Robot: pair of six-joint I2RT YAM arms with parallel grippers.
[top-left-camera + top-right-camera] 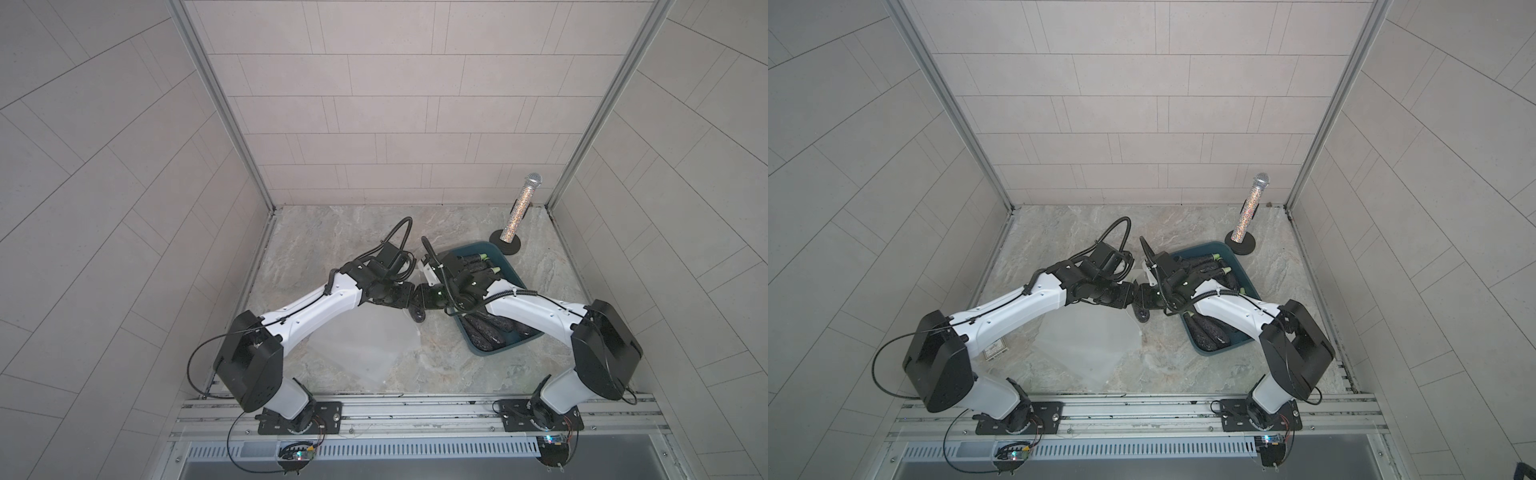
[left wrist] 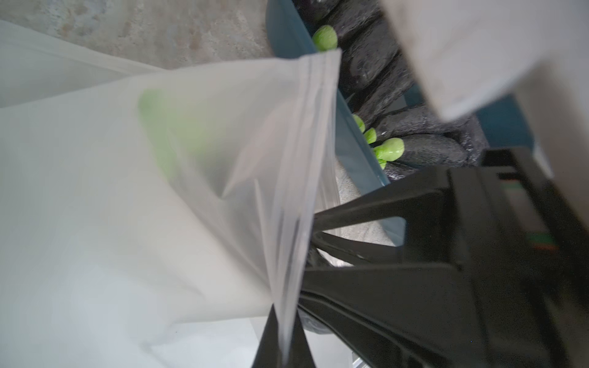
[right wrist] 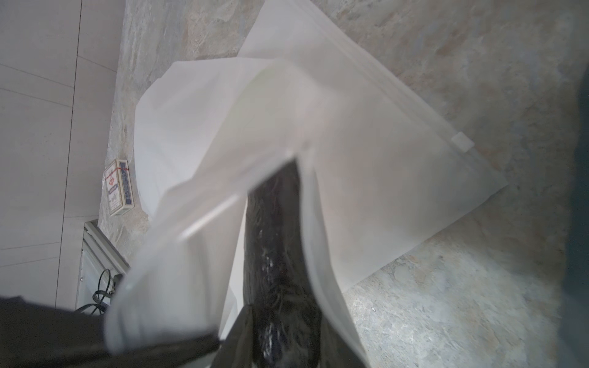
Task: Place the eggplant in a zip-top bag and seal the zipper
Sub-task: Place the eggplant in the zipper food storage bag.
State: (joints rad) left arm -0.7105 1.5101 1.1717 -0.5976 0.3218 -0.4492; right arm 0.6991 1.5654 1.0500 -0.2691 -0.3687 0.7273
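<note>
A frosted zip-top bag hangs in the air, and my left gripper is shut on its zipper edge. My right gripper is shut on a dark, glossy eggplant that pokes into the bag's open mouth. Its green stem end shows blurred through the bag wall in the left wrist view. In both top views the two grippers meet mid-table, left gripper against right gripper, just left of the bin.
A teal bin right of the grippers holds several more eggplants. Spare flat bags lie on the marble top under the left arm. A glitter microphone on a stand is at the back right. A card box lies front left.
</note>
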